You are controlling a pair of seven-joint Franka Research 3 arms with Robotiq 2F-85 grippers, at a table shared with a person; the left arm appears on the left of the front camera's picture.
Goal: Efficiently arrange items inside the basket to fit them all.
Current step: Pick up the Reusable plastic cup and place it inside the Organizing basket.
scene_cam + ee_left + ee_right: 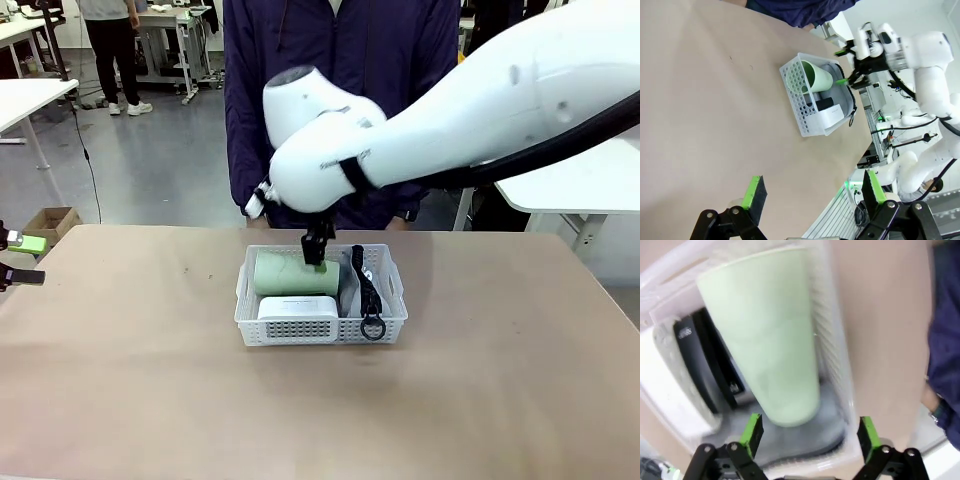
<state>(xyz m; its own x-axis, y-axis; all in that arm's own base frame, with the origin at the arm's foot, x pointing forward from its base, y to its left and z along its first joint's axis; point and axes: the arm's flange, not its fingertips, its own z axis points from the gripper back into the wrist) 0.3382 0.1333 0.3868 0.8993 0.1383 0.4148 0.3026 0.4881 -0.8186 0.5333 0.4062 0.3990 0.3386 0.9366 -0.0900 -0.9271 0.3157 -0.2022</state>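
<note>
Cup [296, 273] (lying) spans basket's [321, 331] far wall.

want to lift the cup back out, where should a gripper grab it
Grip the pale green paper cup across its middle, from straight above. It lies on its side along the basket's far wall, so only its upper curve is free; the small black stapler sits close beside it.

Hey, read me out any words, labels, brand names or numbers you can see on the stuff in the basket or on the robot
No text can be read.
Stapler: a small pale mark near one end, too blurred to read.
White block: faint print on its face, too small to read.
Green cup, pouch, basket: no print visible.
Right gripper, left gripper: no lettering visible.
</note>
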